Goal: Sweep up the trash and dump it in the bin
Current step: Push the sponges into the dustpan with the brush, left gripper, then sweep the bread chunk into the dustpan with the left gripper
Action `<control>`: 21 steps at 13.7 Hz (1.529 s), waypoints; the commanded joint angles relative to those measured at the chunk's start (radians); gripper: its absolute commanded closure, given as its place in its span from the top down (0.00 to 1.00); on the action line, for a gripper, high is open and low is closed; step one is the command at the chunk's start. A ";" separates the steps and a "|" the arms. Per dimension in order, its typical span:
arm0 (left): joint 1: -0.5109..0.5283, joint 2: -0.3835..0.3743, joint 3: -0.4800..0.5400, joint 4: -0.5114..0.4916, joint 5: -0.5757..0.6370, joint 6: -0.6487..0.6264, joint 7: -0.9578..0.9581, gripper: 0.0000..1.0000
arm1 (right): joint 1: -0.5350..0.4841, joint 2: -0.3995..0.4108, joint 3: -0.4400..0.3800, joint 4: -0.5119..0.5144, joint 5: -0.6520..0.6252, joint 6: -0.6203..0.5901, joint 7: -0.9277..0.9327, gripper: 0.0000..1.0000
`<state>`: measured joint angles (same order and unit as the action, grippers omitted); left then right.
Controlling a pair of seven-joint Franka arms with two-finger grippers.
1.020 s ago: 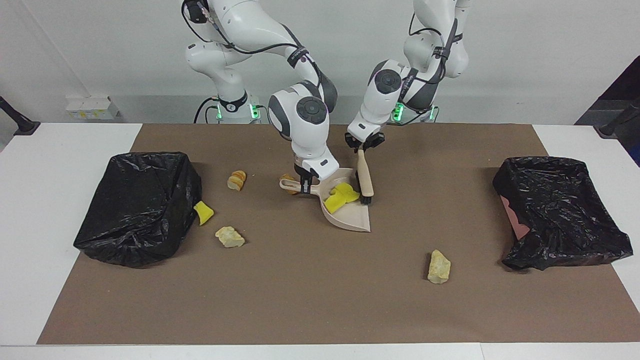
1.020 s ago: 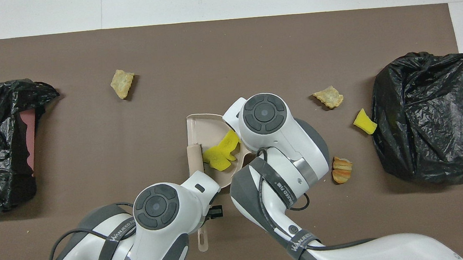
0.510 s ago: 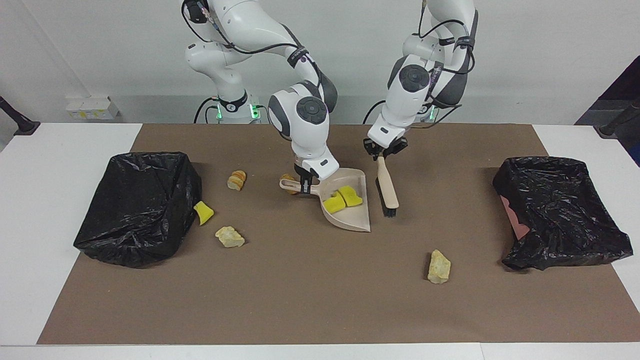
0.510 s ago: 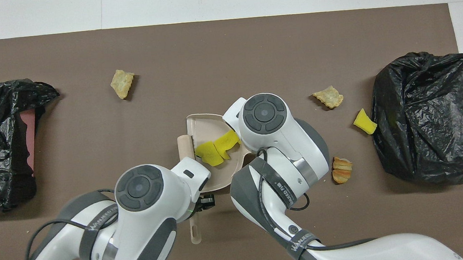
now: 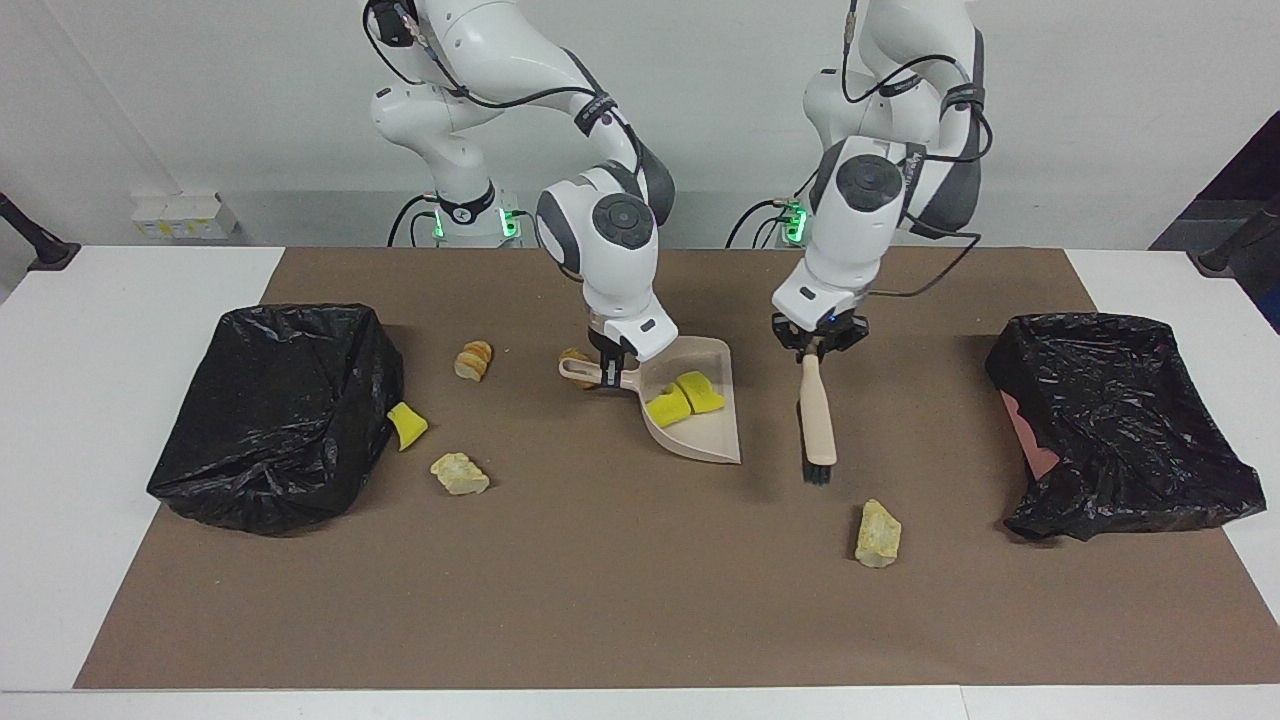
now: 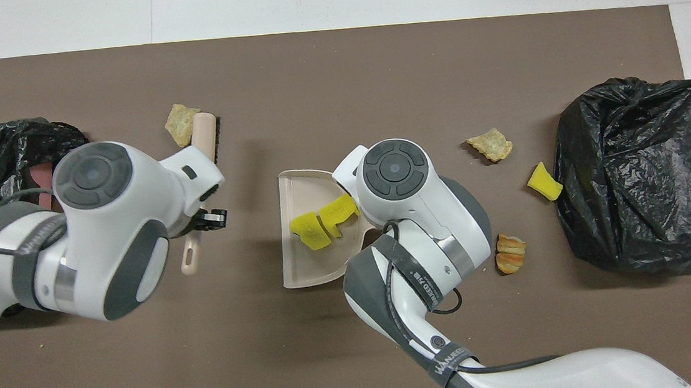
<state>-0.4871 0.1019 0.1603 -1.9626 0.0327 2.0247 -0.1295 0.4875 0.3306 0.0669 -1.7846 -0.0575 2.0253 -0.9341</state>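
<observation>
My right gripper (image 5: 611,367) is shut on the handle of the beige dustpan (image 5: 712,435), which rests on the mat with two yellow sponge pieces of trash (image 5: 686,397) in it. My left gripper (image 5: 818,348) is shut on the handle of the black-bristled brush (image 5: 818,420). The brush hangs bristles down over the mat between the pan and a pale lump of trash (image 5: 877,533). In the overhead view the brush head (image 6: 205,133) lies right beside that lump (image 6: 181,123). An orange-brown piece (image 5: 573,356) sits by the pan's handle.
A black-bagged bin (image 5: 1120,430) stands at the left arm's end of the table, another (image 5: 275,415) at the right arm's end. Near that second bin lie a yellow sponge chunk (image 5: 407,426), a pale lump (image 5: 460,474) and a bread piece (image 5: 474,360).
My left arm has carried the brush out of the dustpan and toward its own end of the table, up to the pale lump. The sponge pieces stayed in the pan. The right arm has not moved.
</observation>
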 commanded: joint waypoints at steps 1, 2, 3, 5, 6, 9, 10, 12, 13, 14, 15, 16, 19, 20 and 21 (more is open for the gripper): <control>0.094 0.128 -0.010 0.169 0.064 -0.038 0.100 0.00 | -0.003 -0.001 0.002 -0.009 -0.002 0.009 -0.012 0.00; 0.116 0.171 -0.010 0.221 0.079 -0.040 0.106 0.00 | -0.003 0.001 0.002 -0.009 -0.001 0.009 -0.012 0.00; 0.151 0.211 -0.010 0.267 0.082 -0.038 0.160 0.00 | -0.003 0.001 0.002 -0.009 -0.002 0.009 -0.009 0.00; 0.186 0.267 -0.010 0.339 0.116 -0.034 0.287 0.00 | -0.003 0.001 0.002 -0.009 -0.002 0.009 -0.009 0.00; 0.209 0.298 -0.012 0.368 0.136 -0.032 0.322 0.00 | -0.003 0.001 0.002 -0.009 -0.002 0.006 -0.008 0.00; 0.232 0.355 -0.010 0.395 0.145 -0.012 0.410 0.00 | -0.001 -0.001 0.002 -0.009 -0.002 0.006 -0.002 0.00; 0.231 0.363 -0.010 0.395 0.168 0.000 0.425 0.00 | -0.001 -0.001 0.002 -0.009 -0.002 0.006 -0.002 0.00; 0.208 0.381 -0.012 0.352 0.193 0.057 0.441 0.00 | 0.000 -0.001 0.002 -0.010 -0.001 0.007 0.000 0.00; 0.193 0.366 -0.013 0.306 0.193 0.084 0.491 0.00 | 0.000 -0.001 0.002 -0.010 -0.001 0.007 0.000 0.00; 0.188 0.364 -0.015 0.298 0.191 0.101 0.577 0.00 | 0.000 -0.001 0.002 -0.010 -0.002 0.009 0.000 0.00; 0.179 0.363 -0.018 0.294 0.188 0.101 0.631 0.00 | 0.000 -0.001 0.002 -0.010 -0.002 0.009 0.000 0.00; 0.164 0.349 -0.016 0.278 0.187 0.088 0.636 0.00 | -0.001 -0.001 0.002 -0.010 -0.002 0.010 0.000 0.00; 0.112 0.296 -0.018 0.200 0.185 0.025 0.637 0.00 | -0.001 -0.002 0.002 -0.015 -0.002 0.010 0.000 0.00; 0.090 0.280 -0.018 0.176 0.184 0.007 0.633 0.00 | -0.001 -0.002 0.002 -0.016 -0.002 0.013 -0.002 0.00; 0.076 0.254 -0.021 0.141 0.178 -0.019 0.628 0.00 | -0.001 -0.002 0.002 -0.021 -0.002 0.018 -0.002 0.00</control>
<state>-0.3704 0.4349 0.1331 -1.7162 0.2047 2.0446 0.4920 0.4877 0.3310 0.0669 -1.7862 -0.0575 2.0252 -0.9341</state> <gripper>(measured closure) 0.740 0.674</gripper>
